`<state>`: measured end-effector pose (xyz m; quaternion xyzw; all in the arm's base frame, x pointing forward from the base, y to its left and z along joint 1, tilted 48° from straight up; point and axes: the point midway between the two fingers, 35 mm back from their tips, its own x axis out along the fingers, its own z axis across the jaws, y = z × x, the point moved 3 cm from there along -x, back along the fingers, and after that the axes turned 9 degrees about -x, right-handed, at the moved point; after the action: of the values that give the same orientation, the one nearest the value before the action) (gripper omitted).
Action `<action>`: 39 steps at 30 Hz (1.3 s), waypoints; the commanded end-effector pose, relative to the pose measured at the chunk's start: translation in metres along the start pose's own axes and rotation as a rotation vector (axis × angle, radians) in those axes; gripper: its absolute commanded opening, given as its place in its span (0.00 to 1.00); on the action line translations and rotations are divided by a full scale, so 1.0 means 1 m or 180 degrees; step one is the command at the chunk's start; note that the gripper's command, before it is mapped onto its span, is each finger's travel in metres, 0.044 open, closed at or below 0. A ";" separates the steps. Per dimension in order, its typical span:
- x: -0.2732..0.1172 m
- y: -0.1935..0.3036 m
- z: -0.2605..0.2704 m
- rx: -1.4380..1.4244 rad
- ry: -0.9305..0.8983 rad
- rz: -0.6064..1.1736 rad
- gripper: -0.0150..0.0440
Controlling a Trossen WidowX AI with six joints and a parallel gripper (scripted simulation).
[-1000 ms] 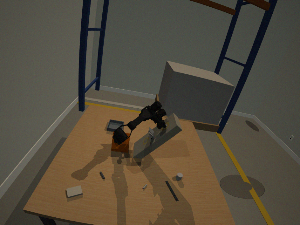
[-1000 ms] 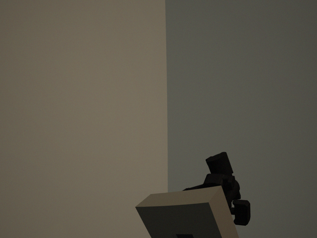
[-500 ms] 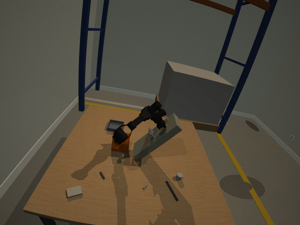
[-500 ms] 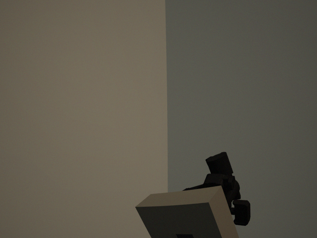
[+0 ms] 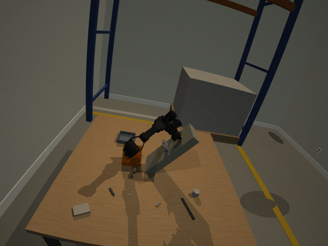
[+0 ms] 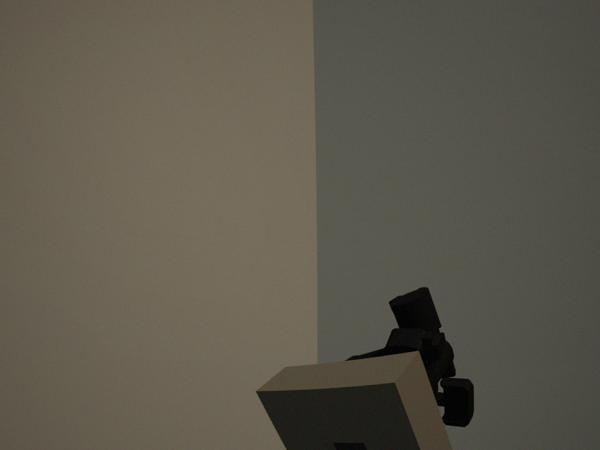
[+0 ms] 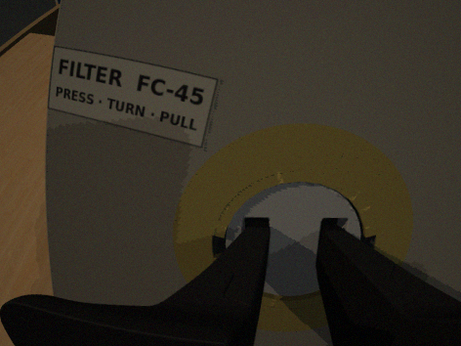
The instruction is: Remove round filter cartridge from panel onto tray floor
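Observation:
The round light-grey cartridge [image 7: 293, 200] sits in the tilted service panel [image 5: 173, 157] [image 6: 339, 414] [image 7: 122, 24], inside a yellow ring [image 7: 303, 149]. Dark notches show at the hole's left and right edges in the wrist view. My gripper [image 7: 290, 229] is shut on the cartridge, with its two fingertips at the slots on the face and the strip of face between them. The fingers hide most of the slots. How far the cartridge stands out of the panel cannot be told. The blue-grey tray [image 5: 125, 137] lies at the back left of the table in the top view, with nothing visible in it.
A grey part [image 5: 165, 145] stands up from the panel's face, lower than my gripper. An orange block [image 5: 127, 162] is by the arm's base. A small cylinder [image 5: 196, 193], a black bar [image 5: 187, 208] and a white box [image 5: 81, 209] lie on the table [image 5: 132, 230].

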<state>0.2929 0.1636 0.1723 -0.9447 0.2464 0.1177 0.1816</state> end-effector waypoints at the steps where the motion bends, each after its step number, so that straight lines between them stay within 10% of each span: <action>1: 0.016 0.000 -0.002 0.0075 -0.0048 0.0078 0.25; 39: -0.052 -0.003 0.004 0.0054 -0.0095 0.0087 0.25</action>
<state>0.2585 0.1821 0.1860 -0.9383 0.2608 0.1214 0.1917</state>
